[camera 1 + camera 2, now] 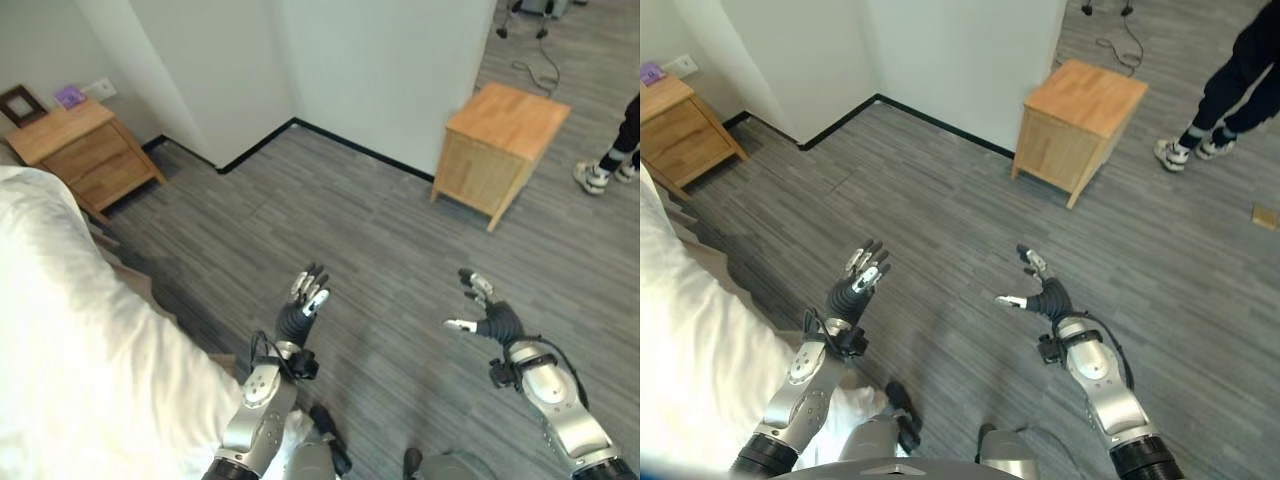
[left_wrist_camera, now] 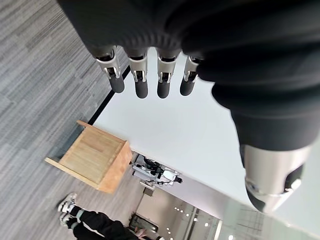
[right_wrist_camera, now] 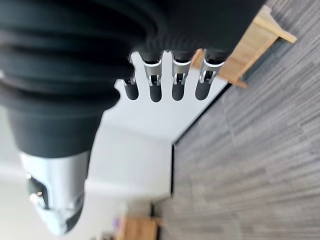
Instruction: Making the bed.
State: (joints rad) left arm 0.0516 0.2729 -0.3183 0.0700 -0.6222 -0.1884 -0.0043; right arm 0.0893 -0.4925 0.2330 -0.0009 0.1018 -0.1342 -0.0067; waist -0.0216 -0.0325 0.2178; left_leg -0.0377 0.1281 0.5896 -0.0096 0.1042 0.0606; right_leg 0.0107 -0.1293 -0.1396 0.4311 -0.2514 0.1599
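Grey plank flooring (image 1: 380, 240) is taking up most of what we are seeing, with a white wall corner (image 1: 300, 70) and its black skirting running off toward 12 o'clock. We are facing away from the job: the bed (image 1: 70, 340), under a white cover, is sitting at 9 o'clock of the head views, beside our left arm, and we are touching none of it. We are holding the left hand (image 1: 305, 300) up over bare floor at about 6 o'clock, fingers (image 2: 141, 85) straight and released, nothing in it. We are holding the right hand (image 1: 485, 315) out at 4 o'clock, well apart from the left, fingers (image 3: 155, 89) extended and thumb spread, also empty. Judging from this, bed-making is looking either not started or between passes; the visible stretch of cover is looking fairly smooth, but we are seeing too little of the bed to call it done. Most likely remaining: turning toward the bed and reaching for the cover. One wooden nightstand (image 1: 75, 150) with a drawer is standing at 10 o'clock by the bed's head end, with a small purple item (image 1: 68, 96) and a dark frame (image 1: 20, 103) on top. A second wooden side table (image 1: 500, 150) is standing at 1 o'clock against the wall. A person's legs and shoes (image 1: 1205, 110) are showing at 2 o'clock, well clear of us.
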